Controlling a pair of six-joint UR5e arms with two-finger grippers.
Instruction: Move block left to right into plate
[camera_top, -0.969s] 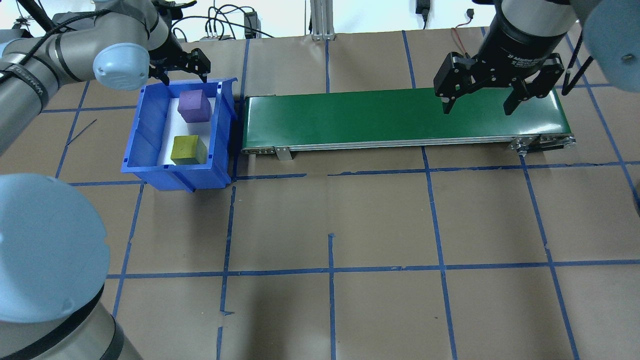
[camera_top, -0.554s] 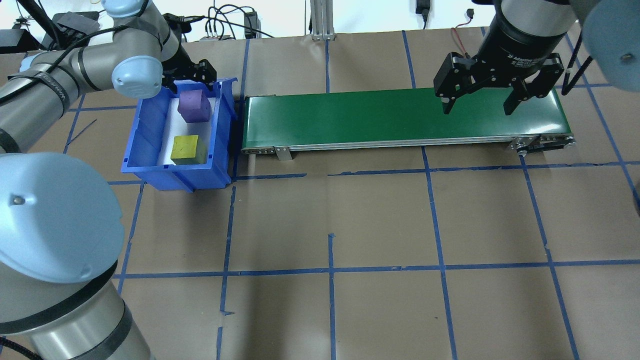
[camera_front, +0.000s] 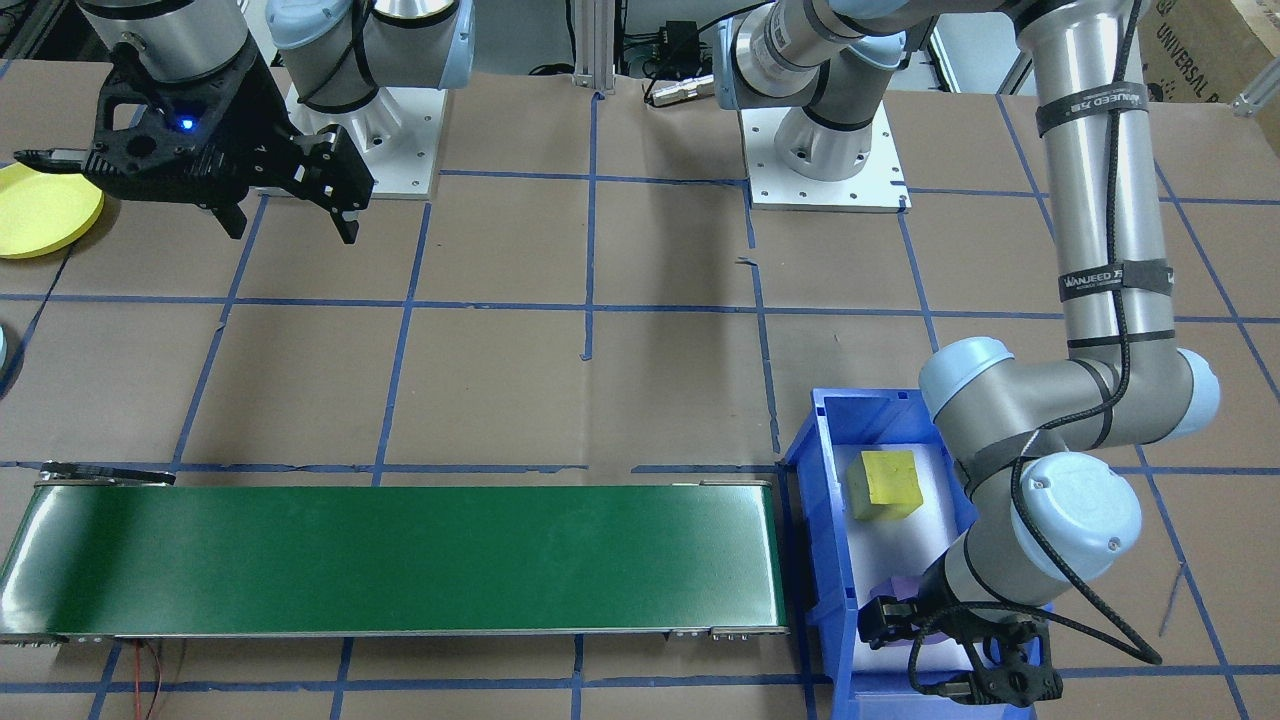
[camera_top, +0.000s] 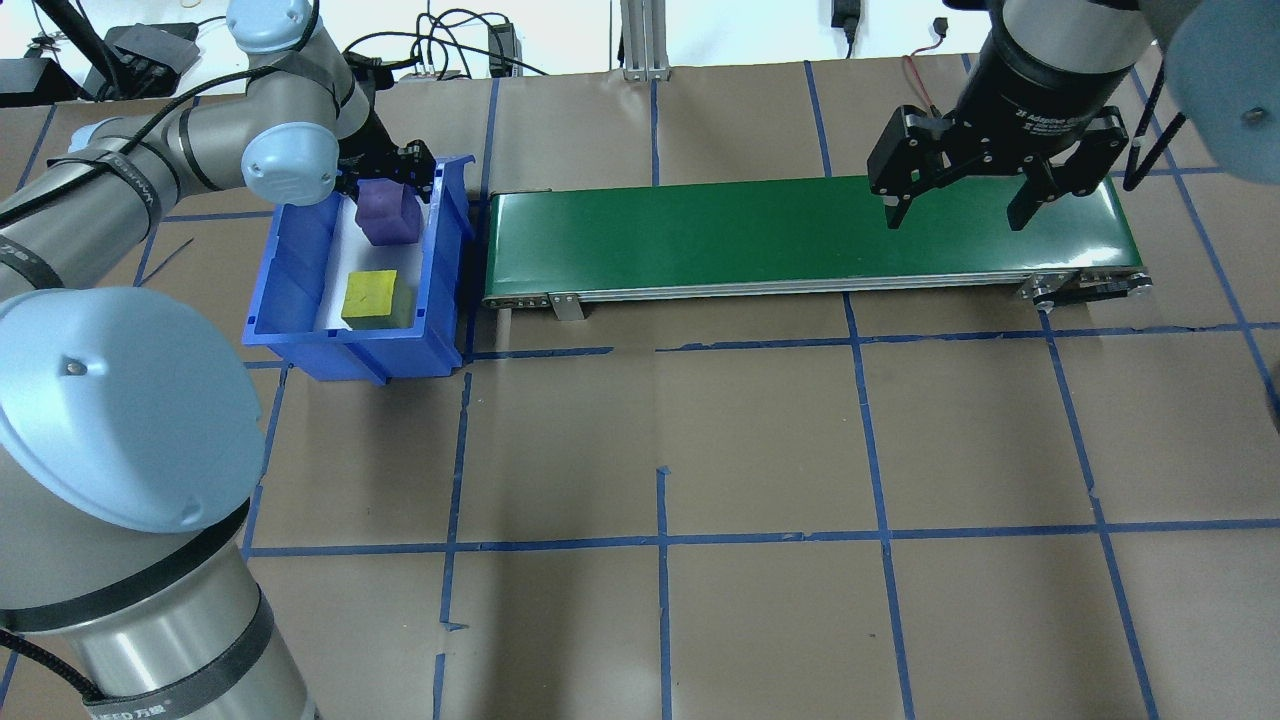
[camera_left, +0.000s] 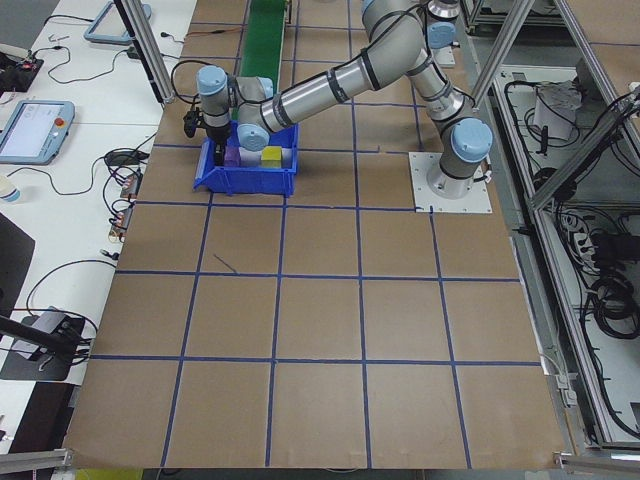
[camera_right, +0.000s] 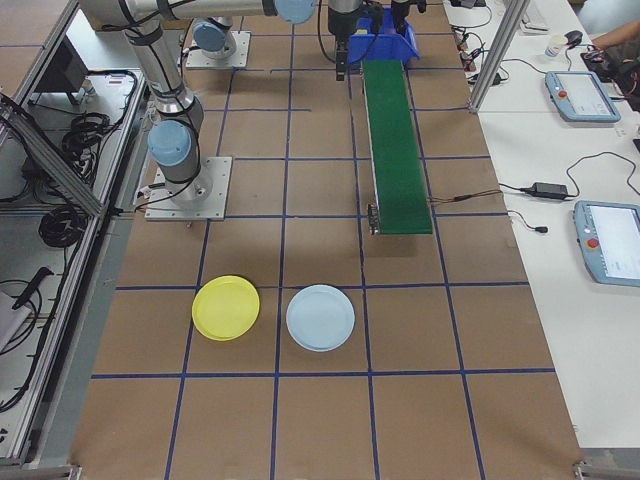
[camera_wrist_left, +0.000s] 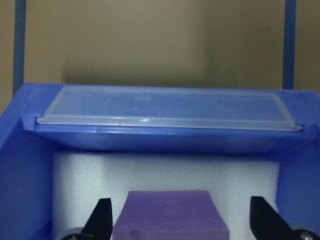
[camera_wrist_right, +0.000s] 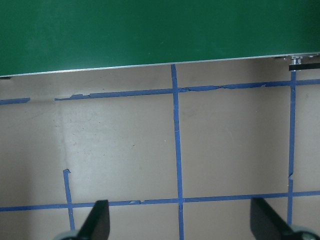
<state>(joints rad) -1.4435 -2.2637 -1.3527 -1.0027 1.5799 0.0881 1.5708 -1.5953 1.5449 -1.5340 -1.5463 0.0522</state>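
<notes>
Pickup is the step you're in: your left gripper (camera_wrist_left: 180, 225), jaws spread, straddles the purple block (camera_wrist_left: 170, 216) in the blue bin (camera_top: 300, 262); next, squeeze and lift while the right gripper (camera_top: 958, 215) waits open over the table beside the green conveyor (camera_top: 700, 235).

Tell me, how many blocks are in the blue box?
2. The purple block sits at the far end, between the left gripper's open fingers; the yellow block sits nearer the robot.

A purple block (camera_top: 389, 213) and a yellow-green block (camera_top: 370, 298) sit on white foam (camera_wrist_left: 165, 175) in a blue bin (camera_top: 300, 330), at nine o'clock from a dark green belt (camera_top: 800, 235). The brown table (camera_top: 760, 440) carries a grid of blue tape lines (camera_top: 662, 540). A bright yellow plate (camera_right: 226, 308) lies beside a pale blue plate (camera_right: 320, 317); both grippers, left (camera_top: 385, 170) and right (camera_top: 960, 195), are black.
</notes>
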